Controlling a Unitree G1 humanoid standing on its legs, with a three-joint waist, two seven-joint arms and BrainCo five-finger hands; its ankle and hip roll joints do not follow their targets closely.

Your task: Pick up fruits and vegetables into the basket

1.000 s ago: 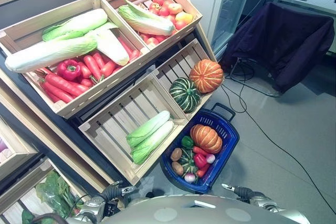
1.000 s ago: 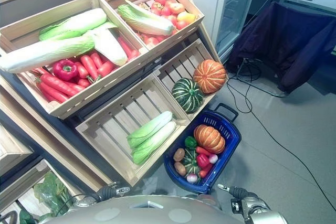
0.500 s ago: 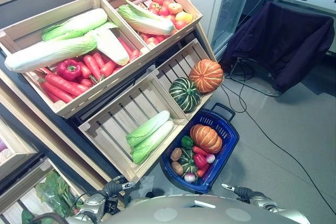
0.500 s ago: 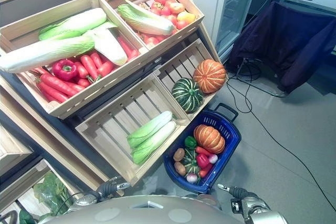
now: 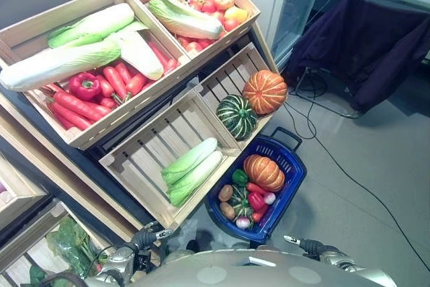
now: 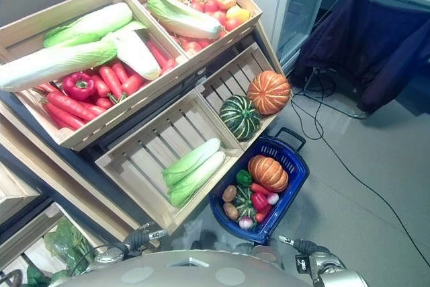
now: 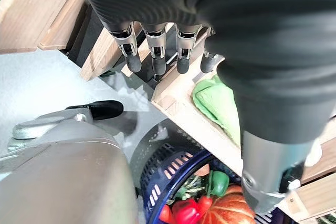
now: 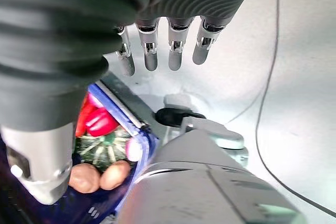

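In the basket [image 5: 290, 178] lie two pumpkins [image 5: 263, 172], peppers and potatoes; up-slope of it, two pumpkins, cabbages and carrots wait in crates [image 5: 144, 159]. Left hand [image 7: 157, 51] and right hand [image 8: 168, 45] hang empty, fingers straight

— How many pumpkins did you count?
— I saw four: an orange pumpkin [image 5: 265, 91] and a green striped pumpkin [image 5: 236, 116] in one crate, and another of each [image 5: 263, 172] in the one blue basket [image 5: 291, 178].
— And cabbages?
— Two napa cabbages [image 5: 191, 170] in the lower crate, and at least three more long ones [image 5: 80, 45] above.
— Peppers?
— One red bell pepper [image 5: 85, 86] among carrots I couldn't count exactly, and a red and a green one in the basket.
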